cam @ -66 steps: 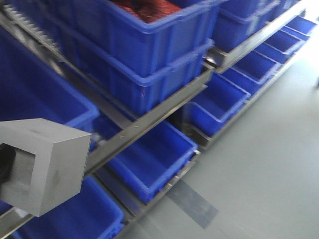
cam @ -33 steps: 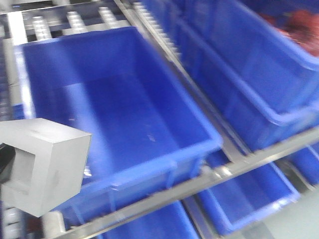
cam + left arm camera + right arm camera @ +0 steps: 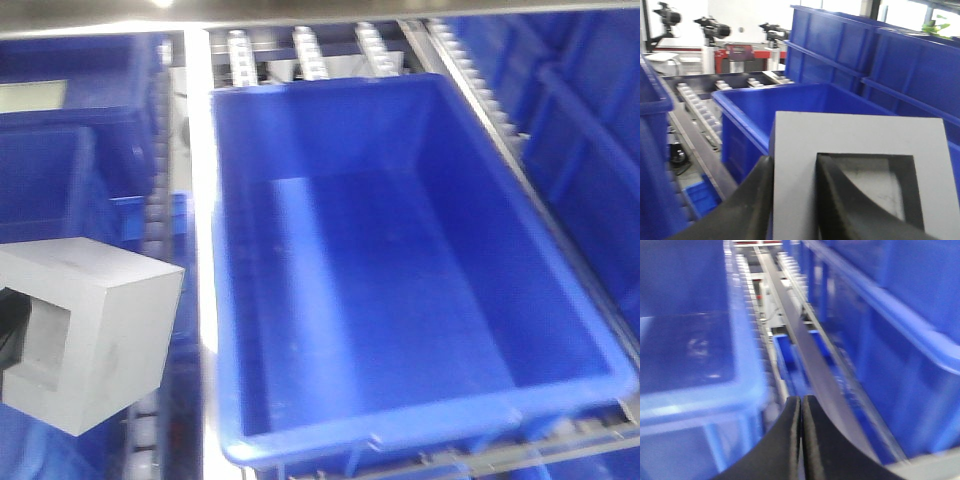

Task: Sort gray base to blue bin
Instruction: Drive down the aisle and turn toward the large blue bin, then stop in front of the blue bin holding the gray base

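The gray base (image 3: 90, 330), a matte gray block with a square recess, hangs at the lower left of the front view, left of the blue bin's rim. My left gripper (image 3: 795, 159) is shut on the gray base (image 3: 855, 140): one dark finger (image 3: 757, 200) lies outside its wall and the other sits inside the recess. The blue bin (image 3: 420, 440) fills the middle of the front view, deep and with nothing in it. Its wall (image 3: 740, 125) stands just beyond the base in the left wrist view. My right gripper (image 3: 801, 399) is shut on nothing, above a rail.
More blue bins stand at the left (image 3: 60, 170) and right (image 3: 590, 110). Roller tracks (image 3: 305, 50) run behind the bin, and a metal rail (image 3: 810, 365) runs between bins. Taller stacked bins (image 3: 840, 45) rise at the right of the left wrist view.
The front view has swung across the shelving from the floor side, so the large bin has come to the middle. The gray base stays held at the lower left.
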